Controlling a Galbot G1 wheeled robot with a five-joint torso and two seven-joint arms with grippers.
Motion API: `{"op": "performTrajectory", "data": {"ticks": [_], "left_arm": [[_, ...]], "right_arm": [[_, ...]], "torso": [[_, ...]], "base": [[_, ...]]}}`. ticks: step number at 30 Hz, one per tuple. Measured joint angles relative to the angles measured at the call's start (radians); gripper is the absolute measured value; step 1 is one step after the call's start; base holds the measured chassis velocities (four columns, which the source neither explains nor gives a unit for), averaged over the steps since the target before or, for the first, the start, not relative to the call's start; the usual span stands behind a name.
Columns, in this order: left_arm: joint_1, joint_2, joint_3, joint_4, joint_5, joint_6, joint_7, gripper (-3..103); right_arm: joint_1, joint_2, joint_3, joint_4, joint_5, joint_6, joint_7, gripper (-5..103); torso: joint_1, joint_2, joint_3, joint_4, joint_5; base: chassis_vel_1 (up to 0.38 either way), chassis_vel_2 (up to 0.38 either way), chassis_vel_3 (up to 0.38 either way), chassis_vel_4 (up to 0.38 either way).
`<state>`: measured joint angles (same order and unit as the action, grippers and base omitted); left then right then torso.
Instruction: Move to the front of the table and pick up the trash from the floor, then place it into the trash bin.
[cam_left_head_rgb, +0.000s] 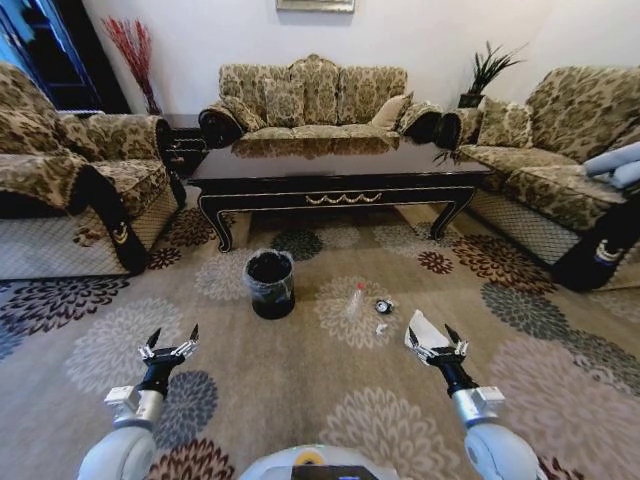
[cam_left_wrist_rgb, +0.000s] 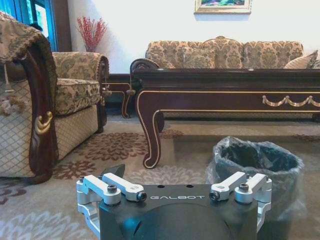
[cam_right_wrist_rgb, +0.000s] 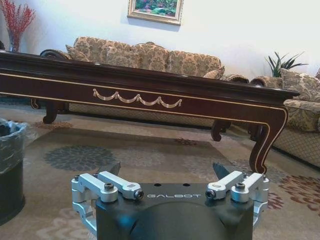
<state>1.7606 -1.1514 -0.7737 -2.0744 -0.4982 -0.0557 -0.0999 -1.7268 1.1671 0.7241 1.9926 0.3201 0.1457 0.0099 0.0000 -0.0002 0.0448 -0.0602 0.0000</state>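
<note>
Both our hands hover low over the floor (cam_left_head_rgb: 300, 390), the left hand (cam_left_head_rgb: 170, 345) and right hand (cam_left_head_rgb: 437, 340) each spread wide and holding nothing. Open carpet lies ahead of us. The trash (cam_left_head_rgb: 368, 306) sits just beyond the right hand, near the trash bin (cam_left_head_rgb: 270, 283), which stands before the table's (cam_left_head_rgb: 340, 170) front edge, with bare carpet between.

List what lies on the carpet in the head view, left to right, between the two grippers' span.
Left gripper → trash bin → clear plastic bottle → small round dark-and-silver piece → right gripper, with white paper at its left finger.
</note>
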Motion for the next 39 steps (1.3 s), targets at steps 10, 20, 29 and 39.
{"op": "performTrajectory", "data": {"ticks": [10, 20, 29, 39], "left_arm": [[0.001, -0.001, -0.002, -0.001, -0.003, 0.0, 0.0, 100], [-0.016, 0.014, -0.004, -0.001, -0.015, 0.005, -0.001, 100], [-0.025, 0.016, -0.001, 0.0, -0.017, 0.01, -0.005, 100], [-0.032, 0.015, 0.002, 0.0, -0.023, 0.029, -0.015, 100]], "right_arm": [[-0.002, 0.007, -0.002, -0.004, -0.005, 0.0, 0.001, 100], [-0.006, 0.01, 0.002, -0.004, -0.008, 0.002, 0.003, 100], [-0.006, 0.012, 0.002, -0.007, -0.01, 0.008, 0.011, 100], [0.017, -0.002, 0.008, -0.068, -0.025, -0.023, 0.052, 100]], "torso": [[0.0, 0.0, 0.0, -0.0001, 0.0], [0.0, 0.0, 0.0, -0.0001, 0.0], [0.0, 0.0, 0.0, -0.0001, 0.0], [0.0, 0.0, 0.0, 0.0, -0.0001]], "base": [[-0.162, 0.157, 0.163, -0.159], [-0.165, 0.165, 0.166, -0.171], [-0.152, 0.159, 0.164, -0.156], [-0.045, 0.063, 0.049, -0.055]]}}
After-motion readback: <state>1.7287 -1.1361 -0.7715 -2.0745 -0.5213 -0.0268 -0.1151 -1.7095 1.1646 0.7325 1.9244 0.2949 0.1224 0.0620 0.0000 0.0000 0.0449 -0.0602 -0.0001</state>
